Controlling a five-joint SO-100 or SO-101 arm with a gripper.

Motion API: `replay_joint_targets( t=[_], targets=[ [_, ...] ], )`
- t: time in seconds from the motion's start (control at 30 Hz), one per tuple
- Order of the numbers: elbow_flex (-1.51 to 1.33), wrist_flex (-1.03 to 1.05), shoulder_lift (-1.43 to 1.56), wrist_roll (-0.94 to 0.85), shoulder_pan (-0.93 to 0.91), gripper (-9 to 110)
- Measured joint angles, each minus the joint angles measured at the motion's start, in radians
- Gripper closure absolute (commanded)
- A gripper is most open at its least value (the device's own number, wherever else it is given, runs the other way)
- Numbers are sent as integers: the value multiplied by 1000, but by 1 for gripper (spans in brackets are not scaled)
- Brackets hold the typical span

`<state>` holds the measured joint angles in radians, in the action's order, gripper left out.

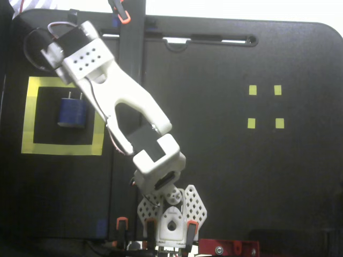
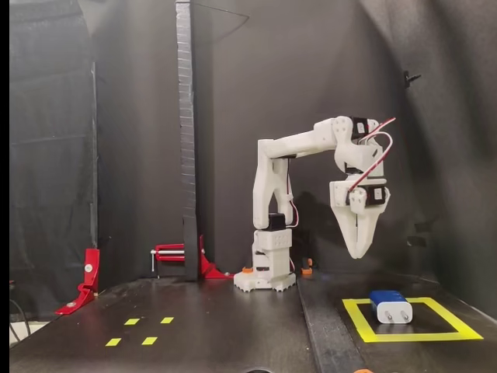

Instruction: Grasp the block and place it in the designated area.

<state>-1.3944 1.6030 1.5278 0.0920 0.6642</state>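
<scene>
Lying inside the designated area (image 1: 63, 114), the block (image 1: 72, 112) rests on the black interior toward its 1 o'clock corner in a fixed view from above, its two pale prongs pointing to 12 o'clock. In a fixed view from the side the block (image 2: 390, 306) sits on the desk (image 2: 233, 326) within the yellow outline (image 2: 411, 336), with the hand (image 2: 357, 250) hanging above it, well clear, its fingers pressed together into a downward point. No brand, label or writing can be read anywhere. Black matte boards form the desk (image 1: 225, 176), with four small yellow marks (image 1: 265, 106) at about 3 o'clock from the arm. Dark cloth lines the walls; a black post (image 2: 185, 140) stands upright, red clamps (image 2: 87, 281) near its foot.
</scene>
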Motion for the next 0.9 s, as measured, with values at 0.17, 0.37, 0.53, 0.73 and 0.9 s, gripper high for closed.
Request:
replay_joint_targets(
  t=[0.17,0.37,0.53,0.73,0.9],
  targets=[
    [0,2,9,0,-75,102],
    [0,-35,9,-14,-261,102],
    [5,-75,9,-63,-440,102],
    [5,-84,9,-124,-621,102],
    [5,-84,11,-147,-696,102]
  ],
)
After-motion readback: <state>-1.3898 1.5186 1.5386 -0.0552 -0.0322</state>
